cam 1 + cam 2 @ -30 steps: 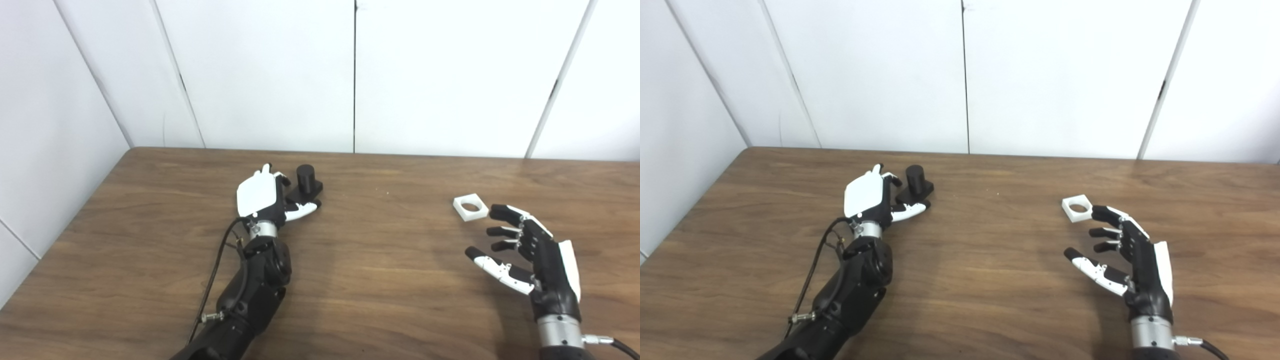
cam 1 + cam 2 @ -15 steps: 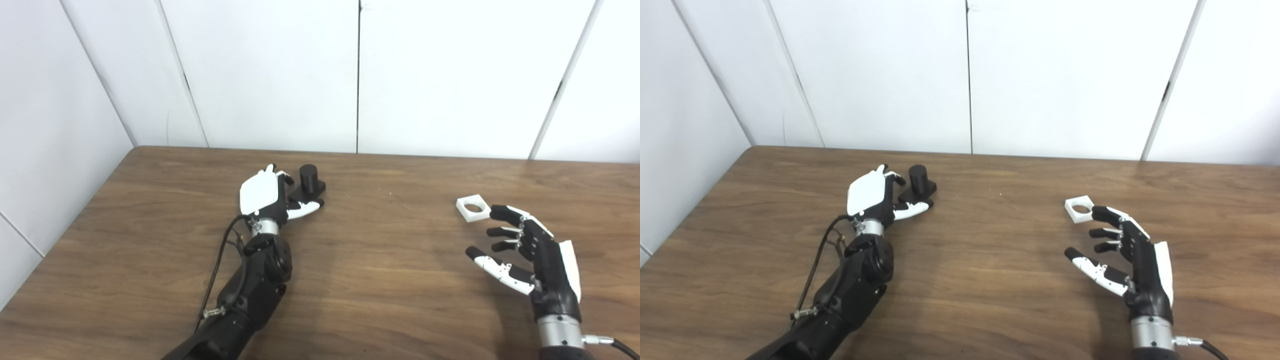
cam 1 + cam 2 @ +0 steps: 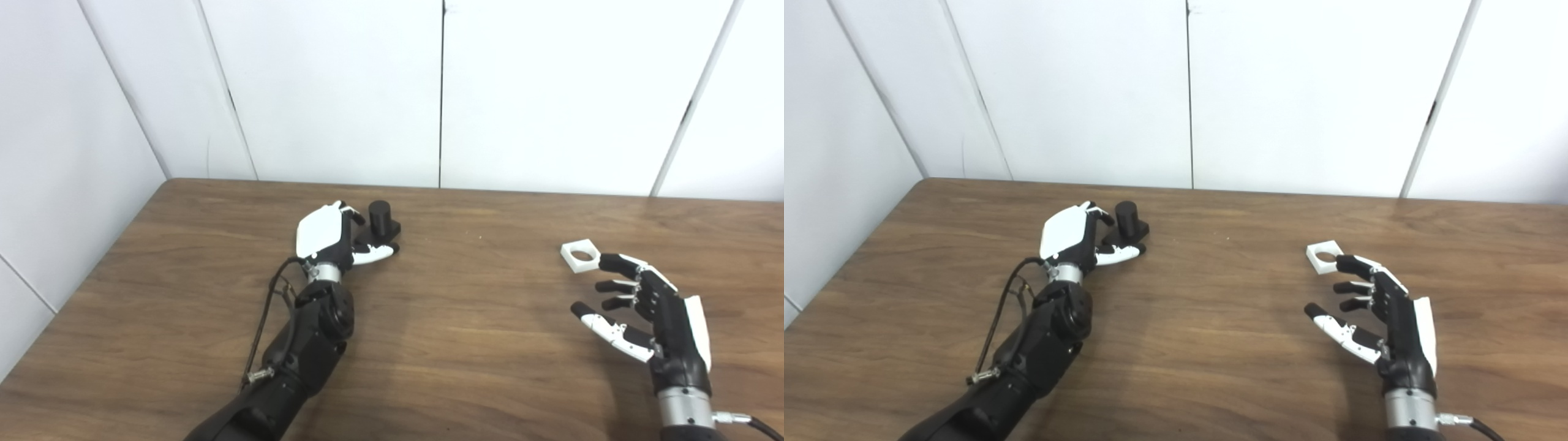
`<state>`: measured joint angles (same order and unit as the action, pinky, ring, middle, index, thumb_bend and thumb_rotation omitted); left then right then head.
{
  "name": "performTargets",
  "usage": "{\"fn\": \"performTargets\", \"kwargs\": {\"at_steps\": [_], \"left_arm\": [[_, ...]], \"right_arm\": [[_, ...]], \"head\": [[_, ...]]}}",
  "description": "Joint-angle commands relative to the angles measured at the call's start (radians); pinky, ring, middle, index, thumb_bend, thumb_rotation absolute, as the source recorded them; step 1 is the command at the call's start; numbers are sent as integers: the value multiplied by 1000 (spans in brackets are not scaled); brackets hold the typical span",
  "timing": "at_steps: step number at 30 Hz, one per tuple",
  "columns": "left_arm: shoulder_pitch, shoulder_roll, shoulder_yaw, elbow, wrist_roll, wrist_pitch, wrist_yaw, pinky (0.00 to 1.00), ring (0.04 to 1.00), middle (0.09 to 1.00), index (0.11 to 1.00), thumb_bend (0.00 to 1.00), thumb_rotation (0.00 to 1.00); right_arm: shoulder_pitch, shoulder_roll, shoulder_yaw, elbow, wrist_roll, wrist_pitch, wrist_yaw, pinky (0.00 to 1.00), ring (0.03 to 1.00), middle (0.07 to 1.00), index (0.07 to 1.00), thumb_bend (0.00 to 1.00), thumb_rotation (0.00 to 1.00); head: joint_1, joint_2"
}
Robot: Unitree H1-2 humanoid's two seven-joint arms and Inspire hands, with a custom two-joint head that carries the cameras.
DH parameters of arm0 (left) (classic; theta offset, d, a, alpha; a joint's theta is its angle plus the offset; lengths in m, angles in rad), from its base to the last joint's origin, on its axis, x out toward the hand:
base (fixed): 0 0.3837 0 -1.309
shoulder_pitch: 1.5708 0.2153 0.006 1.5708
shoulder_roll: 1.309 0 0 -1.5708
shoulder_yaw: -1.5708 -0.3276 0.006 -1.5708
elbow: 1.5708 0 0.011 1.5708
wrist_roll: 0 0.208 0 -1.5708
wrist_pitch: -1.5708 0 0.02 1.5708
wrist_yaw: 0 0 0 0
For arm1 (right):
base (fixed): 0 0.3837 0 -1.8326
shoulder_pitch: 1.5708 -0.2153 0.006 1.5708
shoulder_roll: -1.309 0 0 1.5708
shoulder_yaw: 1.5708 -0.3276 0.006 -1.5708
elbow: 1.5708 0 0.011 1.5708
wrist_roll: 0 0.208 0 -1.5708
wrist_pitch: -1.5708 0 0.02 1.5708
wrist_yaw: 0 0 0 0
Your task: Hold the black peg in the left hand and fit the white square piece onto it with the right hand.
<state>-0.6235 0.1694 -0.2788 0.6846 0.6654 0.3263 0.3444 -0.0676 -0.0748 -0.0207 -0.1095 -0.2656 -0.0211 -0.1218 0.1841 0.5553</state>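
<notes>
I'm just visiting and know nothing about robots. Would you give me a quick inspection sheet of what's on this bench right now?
Surface: brown wooden table, bare over most of its area.
Job's things: black peg stands upright on its base near the far left; white square piece with a round hole lies flat at the right.
Clutter: one tiny pale speck mid-table.
Hands: left hand is closing around the peg's base, grip not clearly complete; right hand is open, fingertips just short of the white piece.
Cables: black cable loops beside the left forearm; another leaves the right wrist.
Surroundings: white wall panels behind and to the left.
</notes>
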Motion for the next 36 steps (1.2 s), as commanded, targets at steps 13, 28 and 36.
{"fn": "performTargets", "kwargs": {"at_steps": [13, 28, 36], "left_arm": [[4, 18, -18, 17, -24, -31, -25, 895, 905, 843, 484, 519, 76], [44, 43, -20, -74, -75, -76, -126, 961, 925, 866, 485, 518, 78], [75, 99, -25, -156, -179, -193, -279, 913, 954, 907, 488, 515, 84]], "right_arm": [[-19, 1, -11, -49, 11, -38, -10, 463, 585, 713, 684, 505, 0], [-23, -3, -15, -50, 10, -42, -11, 435, 556, 701, 671, 497, 0], [-27, -5, -15, -47, 10, -34, -8, 454, 573, 719, 677, 499, 6]], "head": [[2, 10], [-5, 16], [-5, 15]]}}
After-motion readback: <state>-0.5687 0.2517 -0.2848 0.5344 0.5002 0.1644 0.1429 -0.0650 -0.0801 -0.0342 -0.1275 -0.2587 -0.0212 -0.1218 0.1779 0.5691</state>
